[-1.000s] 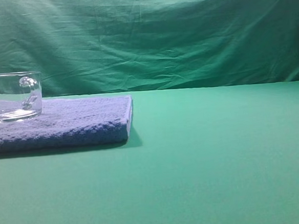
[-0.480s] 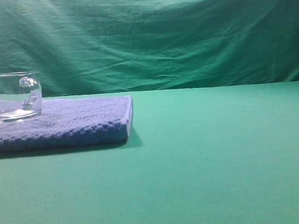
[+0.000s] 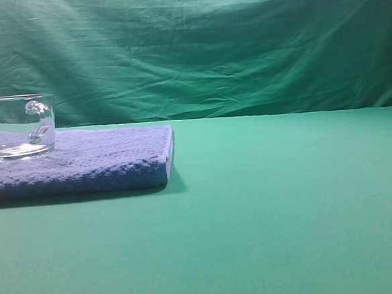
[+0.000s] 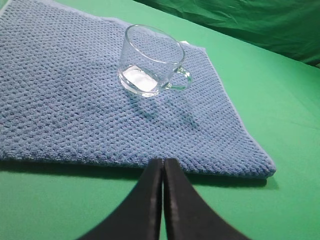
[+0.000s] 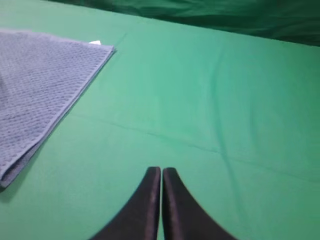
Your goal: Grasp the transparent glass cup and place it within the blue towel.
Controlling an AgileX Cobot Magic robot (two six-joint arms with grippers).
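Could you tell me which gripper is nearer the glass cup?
Left. The left gripper faces the glass cup across the blue towel; the right gripper sees only the towel's edge.

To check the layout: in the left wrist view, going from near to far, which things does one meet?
left gripper, shut → near edge of the blue towel → transparent glass cup standing on it → green table cloth

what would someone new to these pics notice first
Most likely the transparent glass cup, standing upright and empty on the blue towel, near the towel's far corner with its handle out to the side. After that, the green cloth that covers the table and hangs behind it. Both the left gripper and the right gripper are shut, holding nothing, and apart from the cup.
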